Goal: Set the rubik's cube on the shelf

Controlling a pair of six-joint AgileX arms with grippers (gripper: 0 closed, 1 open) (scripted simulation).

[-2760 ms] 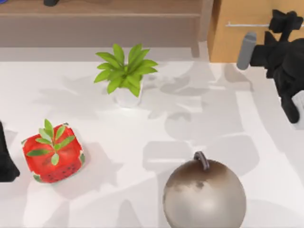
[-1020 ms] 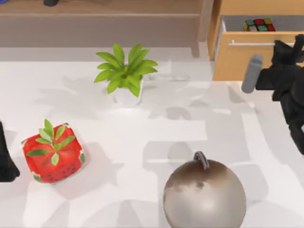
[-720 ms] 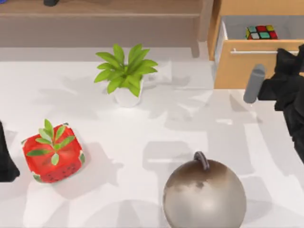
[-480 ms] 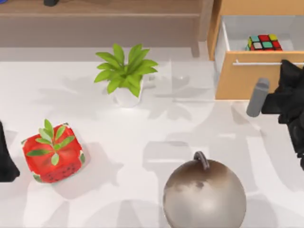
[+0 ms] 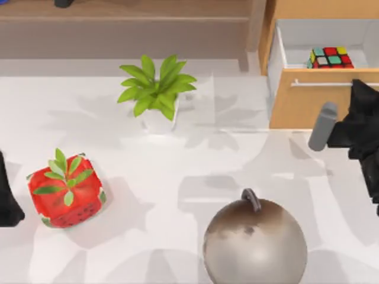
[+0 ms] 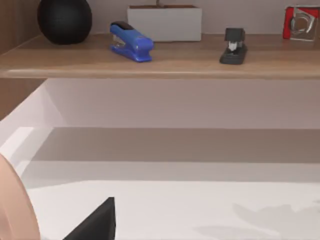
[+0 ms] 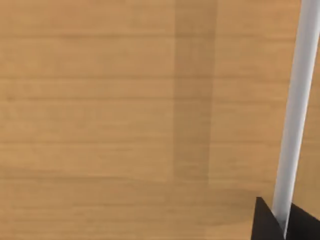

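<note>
The rubik's cube [image 5: 330,57] lies inside the open orange-wood drawer [image 5: 308,106] at the back right. My right gripper [image 5: 359,86] is at the drawer's silver bar handle [image 5: 325,83]. In the right wrist view its black fingertips [image 7: 267,222] close around the bar [image 7: 295,115]. The shelf [image 5: 124,18] runs along the back left, its pale post [image 5: 256,29] beside the drawer. The shelf board [image 6: 160,62] is also seen from the left wrist. My left arm [image 5: 7,201] is parked at the table's left edge.
A potted green plant [image 5: 157,89] stands mid-table near the shelf. A red strawberry block [image 5: 66,192] sits at the left, and a large metallic ball [image 5: 254,242] at the front centre. On the shelf are a blue stapler [image 6: 131,42], a black stapler [image 6: 233,46] and a black sphere [image 6: 65,20].
The drawer has slid out toward the table's front with my right gripper on its handle, and the rubik's cube inside has come into view. The left arm has not moved.
</note>
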